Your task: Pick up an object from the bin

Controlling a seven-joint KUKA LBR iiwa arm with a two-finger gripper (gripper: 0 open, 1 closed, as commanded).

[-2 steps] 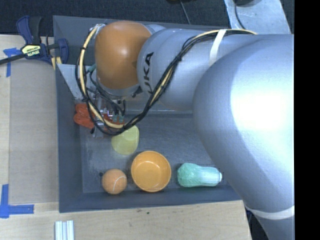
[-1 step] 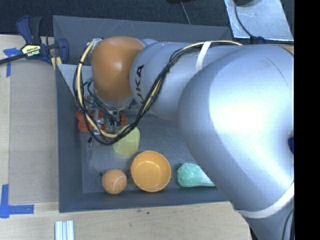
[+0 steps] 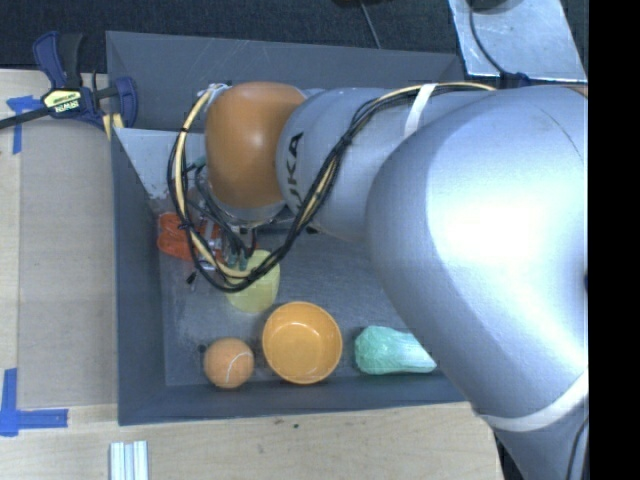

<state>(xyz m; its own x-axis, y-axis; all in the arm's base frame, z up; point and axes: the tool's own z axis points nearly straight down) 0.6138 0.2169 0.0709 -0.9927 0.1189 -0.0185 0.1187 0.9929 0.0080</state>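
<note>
The arm (image 3: pixel 470 218) comes into the grey bin (image 3: pixel 135 298) from the right and covers much of it. At its wrist there is a round orange cover (image 3: pixel 245 143), with dark and yellow cables (image 3: pixel 200 263) looped around it. Under this cover the pincer (image 3: pixel 228 251) points down into the left part of the bin. It is mostly hidden by the wrist and the cables, so I cannot tell if it is spread or pressed together, and I see nothing clearly held in it. Two things lie closest to it. A red-orange thing (image 3: pixel 172 236) is just beside it on the left, near the bin's left wall, partly behind the cables. A pale yellow thing (image 3: pixel 257 286) lies just below it, its upper part covered by the pincer. Which of these two the pincer is over, I cannot say surely. Along the near side of the bin floor three more things lie in a row, apart from the pincer: an orange ball (image 3: pixel 229 362), an orange bowl (image 3: pixel 302 342) standing upright and close beside the ball, and a pale green lump (image 3: pixel 392 352) to the right of the bowl.
</note>
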